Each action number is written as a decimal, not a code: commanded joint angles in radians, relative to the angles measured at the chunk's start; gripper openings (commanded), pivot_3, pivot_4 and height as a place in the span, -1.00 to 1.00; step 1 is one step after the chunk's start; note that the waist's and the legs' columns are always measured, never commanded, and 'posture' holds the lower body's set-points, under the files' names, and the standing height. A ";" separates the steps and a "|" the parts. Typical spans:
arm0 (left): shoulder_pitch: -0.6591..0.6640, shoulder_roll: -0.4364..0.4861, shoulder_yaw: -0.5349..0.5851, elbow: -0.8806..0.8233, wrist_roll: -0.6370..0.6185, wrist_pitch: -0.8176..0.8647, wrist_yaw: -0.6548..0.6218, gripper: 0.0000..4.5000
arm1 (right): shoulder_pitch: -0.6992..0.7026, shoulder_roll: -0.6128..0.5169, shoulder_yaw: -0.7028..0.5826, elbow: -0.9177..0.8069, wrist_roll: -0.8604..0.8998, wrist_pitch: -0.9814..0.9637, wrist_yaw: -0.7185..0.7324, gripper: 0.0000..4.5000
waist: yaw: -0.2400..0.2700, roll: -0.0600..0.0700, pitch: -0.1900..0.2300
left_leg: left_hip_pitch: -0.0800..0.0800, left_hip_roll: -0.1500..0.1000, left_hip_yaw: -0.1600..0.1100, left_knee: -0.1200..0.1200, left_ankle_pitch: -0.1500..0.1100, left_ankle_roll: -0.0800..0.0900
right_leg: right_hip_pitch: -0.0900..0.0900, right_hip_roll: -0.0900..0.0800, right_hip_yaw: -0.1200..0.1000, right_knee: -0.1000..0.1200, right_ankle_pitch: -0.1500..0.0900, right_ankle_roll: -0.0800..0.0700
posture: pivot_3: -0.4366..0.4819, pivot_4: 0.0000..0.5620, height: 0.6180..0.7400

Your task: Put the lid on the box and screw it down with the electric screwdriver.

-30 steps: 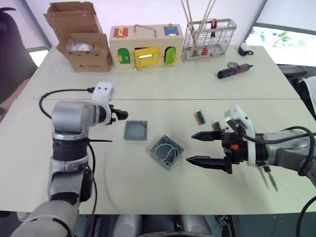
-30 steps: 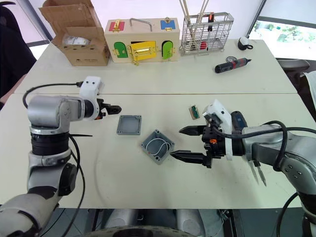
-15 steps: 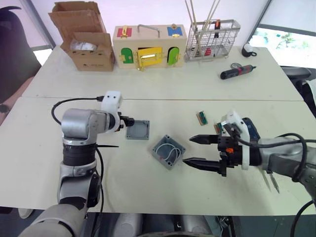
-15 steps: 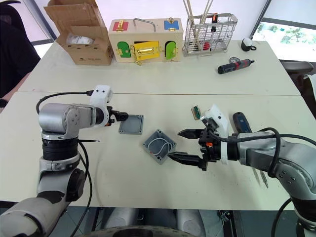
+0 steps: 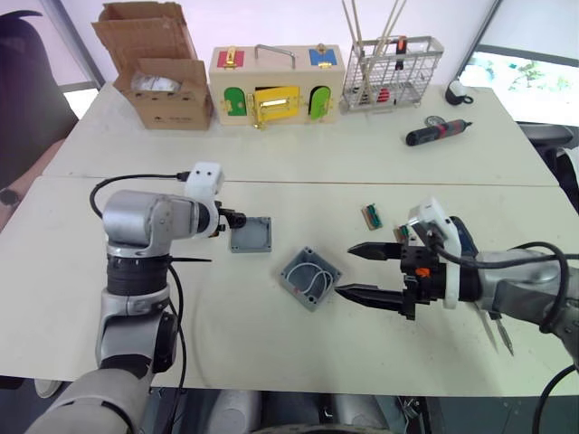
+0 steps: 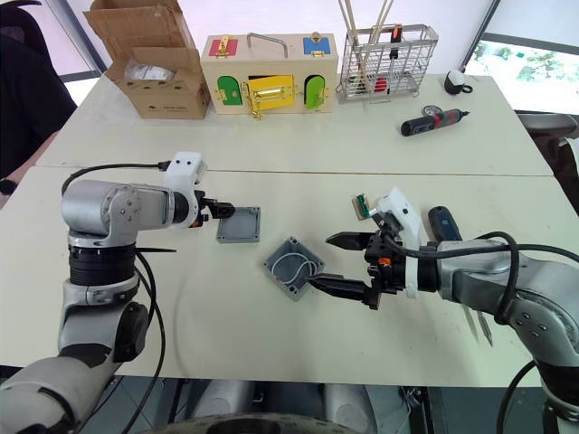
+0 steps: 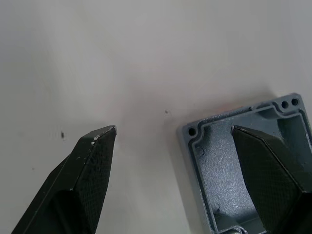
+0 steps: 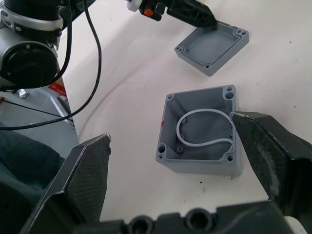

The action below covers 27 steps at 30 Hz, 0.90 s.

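Bright, even light, perhaps from the window point(image 5: 525, 72) behind; soft shadows, sharp pictures.

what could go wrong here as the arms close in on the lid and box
1. The left gripper is open with one finger over the lid and one outside its rim; closing off-centre may push the loose lid across the table rather than grip it.
2. The white wire loops up inside the box; it could get pinched under the lid.
3. The open right gripper is still to the right of the box, which sits askew, so closing on it may twist it.

Bare table point(image 5: 226, 298) around box point(image 5: 309, 278)
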 commanded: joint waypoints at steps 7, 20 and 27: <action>0.039 0.043 -0.007 -0.029 -0.124 0.008 0.086 0.72 | 0.018 0.004 -0.030 -0.037 0.033 -0.008 -0.030 1.00 | 0.000 0.000 0.000 | 0.000 0.000 0.000 0.000 0.000 0.000 | 0.000 0.000 0.000 0.000 0.000 0.000 | -0.05 -0.47 1.00; 0.071 0.014 -0.018 0.013 -0.147 0.008 0.137 -0.98 | -0.006 0.006 -0.027 -0.022 0.047 -0.004 -0.056 1.00 | 0.003 0.001 -0.002 | 0.002 0.000 0.000 0.000 0.000 0.000 | 0.002 0.000 0.000 0.000 0.000 0.000 | -0.05 -0.47 1.00; 0.057 0.055 0.006 -0.026 -0.149 -0.083 0.036 -0.98 | -0.028 0.053 -0.050 0.015 0.105 -0.017 -0.120 1.00 | 0.001 0.001 -0.003 | 0.003 0.000 0.000 0.000 0.000 0.000 | 0.002 0.000 0.000 0.000 0.000 0.000 | -0.05 -0.47 1.00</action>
